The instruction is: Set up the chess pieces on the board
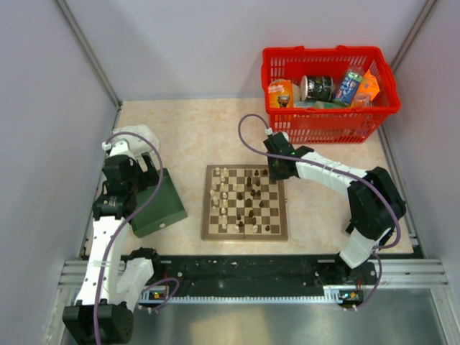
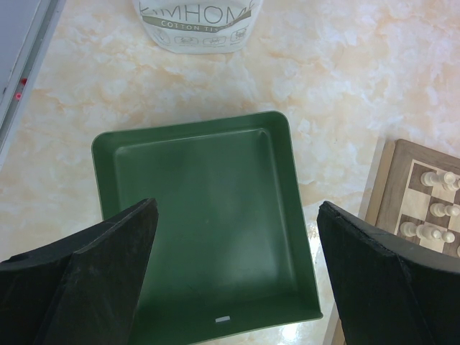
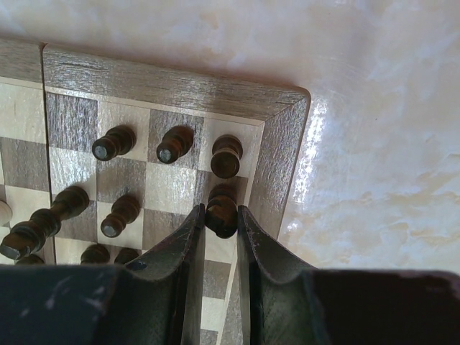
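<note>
Right gripper clamps a dark brown chess piece at the checkered wooden board's far right corner; left gripper gapes empty over a dark green box.

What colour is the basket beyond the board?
The basket is red, clearest in the top external view.

Dark green tray: square, shallow, rounded corners, raised rim, small pale mark near 1 edge. Lies flat on left part of marble-patterned beige table, skewed to table edges.

White package just beyond tray, apart from it, grey lettering includes "COTTON".

Red plastic basket at far right corner, slotted walls. Inside: orange packet at left, round dark-topped tin in middle, blue packet leaning right of tin. Other contents too small to tell.

Pale grey walls on 3 sides.
</note>
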